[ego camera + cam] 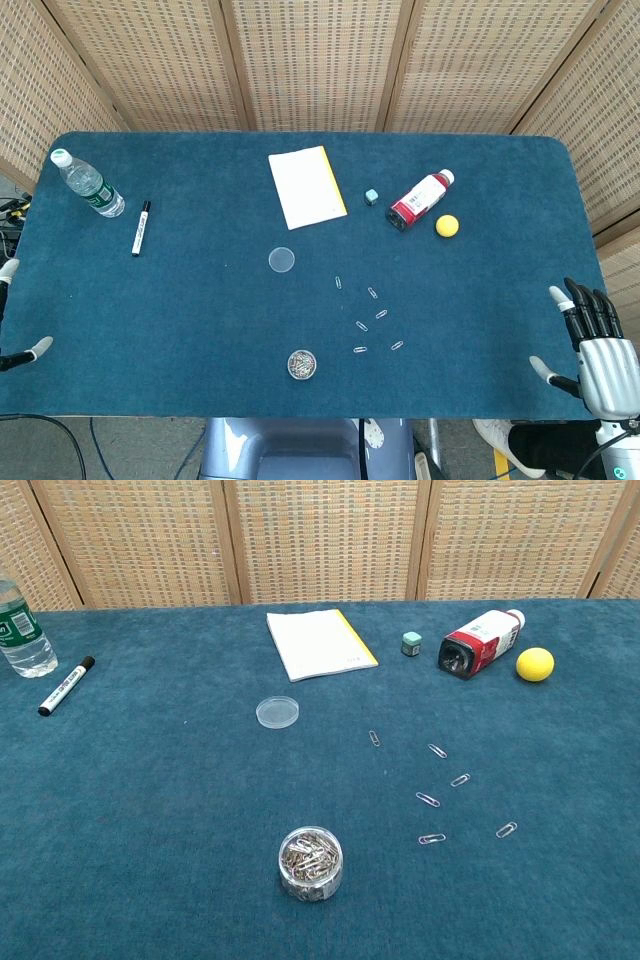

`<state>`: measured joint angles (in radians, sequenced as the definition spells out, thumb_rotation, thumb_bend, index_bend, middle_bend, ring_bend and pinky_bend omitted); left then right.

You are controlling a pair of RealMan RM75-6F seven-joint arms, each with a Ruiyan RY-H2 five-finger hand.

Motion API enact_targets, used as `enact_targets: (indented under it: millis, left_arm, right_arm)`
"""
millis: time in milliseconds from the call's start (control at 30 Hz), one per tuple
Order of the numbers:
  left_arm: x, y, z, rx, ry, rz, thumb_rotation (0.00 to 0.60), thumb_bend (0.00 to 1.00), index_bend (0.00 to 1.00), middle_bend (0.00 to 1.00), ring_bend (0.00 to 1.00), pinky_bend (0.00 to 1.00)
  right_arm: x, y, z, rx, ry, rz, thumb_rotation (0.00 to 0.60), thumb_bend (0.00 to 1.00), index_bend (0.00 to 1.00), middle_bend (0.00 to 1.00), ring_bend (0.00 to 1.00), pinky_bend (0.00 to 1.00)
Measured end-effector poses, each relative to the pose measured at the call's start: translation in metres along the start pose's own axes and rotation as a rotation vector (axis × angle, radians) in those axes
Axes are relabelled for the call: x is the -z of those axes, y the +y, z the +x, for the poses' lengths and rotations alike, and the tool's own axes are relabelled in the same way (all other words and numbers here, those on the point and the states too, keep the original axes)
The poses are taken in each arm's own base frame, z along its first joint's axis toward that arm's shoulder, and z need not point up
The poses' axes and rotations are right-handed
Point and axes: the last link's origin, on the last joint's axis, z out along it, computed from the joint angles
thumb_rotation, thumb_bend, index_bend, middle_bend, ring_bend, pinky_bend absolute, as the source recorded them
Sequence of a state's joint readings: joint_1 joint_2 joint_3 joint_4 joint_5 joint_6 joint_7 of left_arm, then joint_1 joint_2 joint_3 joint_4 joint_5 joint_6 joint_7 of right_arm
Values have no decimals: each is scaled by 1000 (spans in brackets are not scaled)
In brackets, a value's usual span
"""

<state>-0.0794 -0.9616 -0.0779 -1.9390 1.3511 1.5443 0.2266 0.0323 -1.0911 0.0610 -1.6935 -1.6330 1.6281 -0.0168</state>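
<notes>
Hovering just off the near right corner of the blue surface [180, 290], the right robot hand [592, 345] has its fingers spread and holds nothing. Only fingertips of the left robot hand [25, 352] show at the near left edge, so I cannot tell how it lies. Nearest the right one are loose paper clips [440, 792], scattered beside a small clear jar of clips [311, 863] and its lid [277, 712]. Farther back lie a notepad [318, 643], a small green cube [410, 643], a tipped red bottle [480, 643] and a yellow ball [535, 664]. A marker [66, 685] and water bottle [20, 630] sit far left.
</notes>
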Motion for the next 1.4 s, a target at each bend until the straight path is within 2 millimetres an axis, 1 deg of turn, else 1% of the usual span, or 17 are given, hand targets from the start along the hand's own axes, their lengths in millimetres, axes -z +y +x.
enact_targets:
  millis: [233, 300, 367, 400, 500, 567, 667, 800, 933, 1067, 1133, 1233, 1400]
  left_arm:
    - [0, 0, 1, 2, 4, 3, 600, 27, 0, 0, 0, 0]
    - [0, 1, 2, 2, 10, 5, 600, 27, 0, 0, 0, 0]
    - [-1, 1, 2, 1, 11, 5, 600, 27, 0, 0, 0, 0]
    - [-1, 1, 2, 0, 13, 5, 600, 27, 0, 0, 0, 0]
    - [-4, 2, 0, -5, 9, 7, 600, 27, 0, 0, 0, 0]
    - [-6, 2, -2, -8, 4, 9, 600, 27, 0, 0, 0, 0]
    - [-11, 2, -6, -22, -6, 20, 600, 27, 0, 0, 0, 0]
    - [-15, 2, -9, -35, -10, 29, 600, 27, 0, 0, 0, 0]
    - [-17, 2, -11, -39, -15, 40, 600, 27, 0, 0, 0, 0]
    - [-20, 1, -13, -45, -23, 47, 600, 27, 0, 0, 0, 0]
    - [-21, 1, -14, -47, -25, 49, 600, 27, 0, 0, 0, 0]
    - [-22, 1, -15, -49, -29, 51, 600, 27, 0, 0, 0, 0]
    - [-23, 0, -17, -50, -34, 52, 600, 28, 0, 0, 0, 0]
  right_arm:
    - [-3, -2, -5, -30, -36, 35, 600, 0, 72, 0, 0, 0]
    - [-8, -3, -6, -53, -49, 62, 600, 0, 110, 0, 0, 0]
    - [-17, -5, -9, -68, -63, 105, 600, 1, 192, 0, 0, 5]
    - [-21, -7, -9, -73, -67, 127, 600, 5, 218, 0, 0, 11]
    - [-42, -15, -12, -91, -83, 209, 600, 66, 274, 0, 0, 36]
    - [-58, -25, -17, -99, -103, 274, 600, 141, 290, 0, 0, 40]
    - [-85, -42, -29, -107, -158, 364, 600, 198, 331, 0, 0, 40]
    - [-119, -68, -48, -63, -233, 480, 600, 218, 356, 0, 0, 41]
    - [-140, -91, -64, -22, -283, 548, 600, 219, 373, 0, 0, 41]
    - [-153, -111, -78, 21, -308, 595, 600, 220, 395, 0, 0, 41]
    - [-157, -120, -87, 45, -323, 613, 600, 249, 400, 0, 0, 41]
    - [-160, -129, -101, 72, -358, 623, 600, 304, 402, 0, 0, 41]
    - [-163, -146, -127, 85, -401, 619, 600, 307, 403, 0, 0, 41]
